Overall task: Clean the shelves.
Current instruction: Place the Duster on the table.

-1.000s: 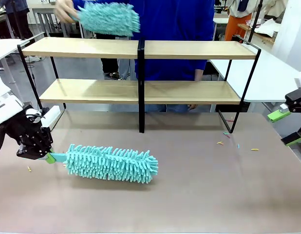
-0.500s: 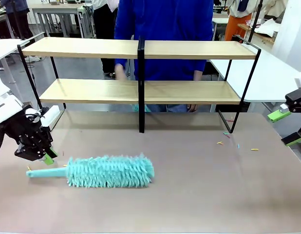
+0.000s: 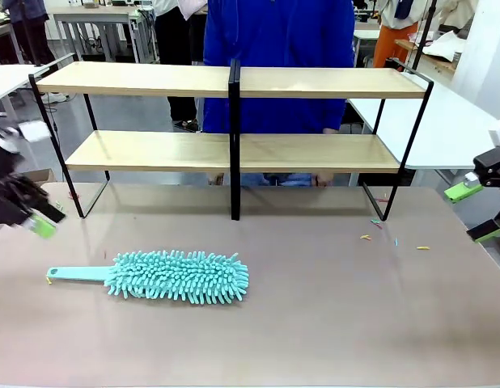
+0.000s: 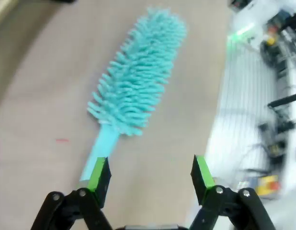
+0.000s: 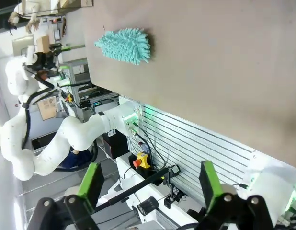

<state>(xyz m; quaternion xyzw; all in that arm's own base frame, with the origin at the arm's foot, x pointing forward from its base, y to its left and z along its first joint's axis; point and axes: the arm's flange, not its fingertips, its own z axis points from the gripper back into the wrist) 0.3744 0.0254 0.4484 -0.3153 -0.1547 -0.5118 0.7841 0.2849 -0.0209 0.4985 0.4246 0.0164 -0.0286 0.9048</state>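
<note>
The shelves (image 3: 153,79) stand across the far side of the beige tabletop (image 3: 331,307), two light wooden boards in a black frame. A teal fluffy duster (image 3: 177,276) lies flat on the tabletop in front of them, its handle pointing left. My left gripper (image 3: 30,214), blurred at the left edge, is open and apart from the handle. In the left wrist view the duster (image 4: 136,76) lies beyond my open left gripper (image 4: 150,172). My right gripper (image 3: 476,212) hangs open and holds nothing at the right edge. The right wrist view shows the duster (image 5: 124,45) far from my right gripper (image 5: 150,184).
A person in a blue top (image 3: 282,32) stands behind the shelves. Small coloured scraps (image 3: 371,230) lie on the tabletop near the shelves' right foot. White tables (image 3: 444,121) flank both sides. My left arm (image 5: 72,134) shows in the right wrist view.
My left gripper let go of the duster's handle and drew back up and to the left. The duster settled flat on the tabletop. The person's own duster and hand left the top shelf.
</note>
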